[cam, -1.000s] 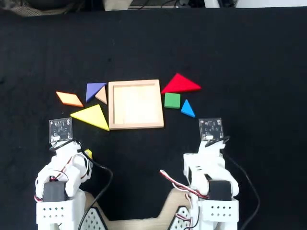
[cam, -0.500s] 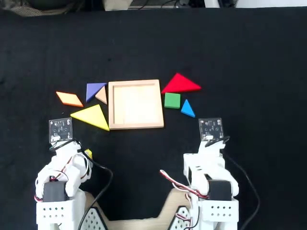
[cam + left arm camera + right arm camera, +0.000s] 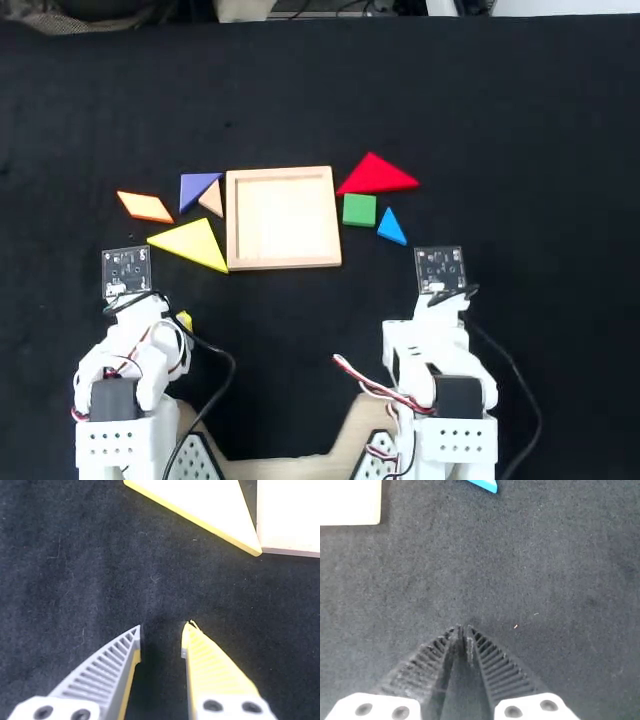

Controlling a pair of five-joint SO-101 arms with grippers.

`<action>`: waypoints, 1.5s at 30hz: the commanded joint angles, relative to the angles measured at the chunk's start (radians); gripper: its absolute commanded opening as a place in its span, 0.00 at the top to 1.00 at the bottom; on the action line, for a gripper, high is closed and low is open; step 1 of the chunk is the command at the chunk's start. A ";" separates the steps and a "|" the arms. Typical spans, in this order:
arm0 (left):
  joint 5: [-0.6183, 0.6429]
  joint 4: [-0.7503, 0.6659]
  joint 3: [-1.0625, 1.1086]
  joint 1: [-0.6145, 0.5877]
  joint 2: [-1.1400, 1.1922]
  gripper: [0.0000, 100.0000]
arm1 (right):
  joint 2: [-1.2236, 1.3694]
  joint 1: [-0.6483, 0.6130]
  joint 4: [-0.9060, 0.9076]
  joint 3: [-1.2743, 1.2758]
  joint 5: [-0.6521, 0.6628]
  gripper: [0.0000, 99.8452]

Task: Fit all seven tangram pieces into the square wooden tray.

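The square wooden tray (image 3: 234,218) lies mid-table with nothing in it. To its left are an orange parallelogram (image 3: 144,206), a purple triangle (image 3: 196,187), a small tan triangle (image 3: 213,201) and a large yellow triangle (image 3: 190,243). To its right are a large red triangle (image 3: 375,176), a green square (image 3: 359,210) and a small blue triangle (image 3: 390,227). My left gripper (image 3: 163,627) hovers low over bare cloth, slightly open and holding nothing, short of the yellow triangle (image 3: 200,505) and a tray corner (image 3: 290,520). My right gripper (image 3: 462,628) is shut and holds nothing, short of the blue triangle (image 3: 482,484).
Black cloth covers the table. The left arm (image 3: 125,370) and the right arm (image 3: 440,360) sit folded near the front edge, each well back from the pieces. Open cloth stretches behind the tray and on both far sides.
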 commanded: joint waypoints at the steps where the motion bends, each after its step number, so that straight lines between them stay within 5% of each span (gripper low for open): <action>1: 0.009 0.005 0.018 0.005 -0.003 0.86 | -0.067 -0.011 0.006 -0.002 -0.003 0.99; 21: 0.012 -0.012 0.018 0.010 -0.006 0.86 | -0.068 -0.020 0.006 -0.002 -0.009 0.99; 27: 0.012 -0.250 -0.036 -0.001 -0.006 0.86 | -0.071 -0.021 -0.104 -0.041 -0.009 0.99; 35: 0.014 -0.394 -0.371 0.010 -0.006 0.86 | -0.070 -0.015 -0.287 -0.438 -0.009 0.99; 45: 0.014 -0.233 -1.061 0.010 -0.008 0.86 | -0.071 -0.017 -0.361 -0.865 -0.011 0.99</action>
